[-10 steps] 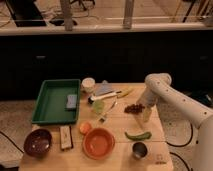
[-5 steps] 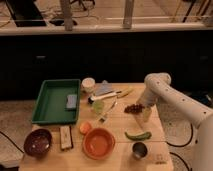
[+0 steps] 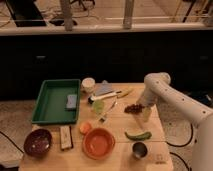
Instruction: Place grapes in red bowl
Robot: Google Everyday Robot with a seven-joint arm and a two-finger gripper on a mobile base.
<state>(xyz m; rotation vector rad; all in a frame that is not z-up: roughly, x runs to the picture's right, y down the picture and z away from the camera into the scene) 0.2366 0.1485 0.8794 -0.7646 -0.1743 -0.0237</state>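
Observation:
The grapes [image 3: 132, 108], a small dark red-purple bunch, lie on the wooden table [image 3: 120, 125] at its right side. My gripper [image 3: 142, 106] is at the end of the white arm [image 3: 159, 87], low over the table and right beside the grapes on their right. The red bowl [image 3: 98, 142], wide and orange-red, stands near the front edge, left of and nearer than the grapes. It holds nothing that I can see.
A green pepper [image 3: 138, 135] and a steel cup [image 3: 139, 149] lie between the grapes and the front right corner. A dark purple bowl [image 3: 38, 141] is at the front left, a green tray [image 3: 55, 101] with a sponge at the back left. Small items crowd the table's middle.

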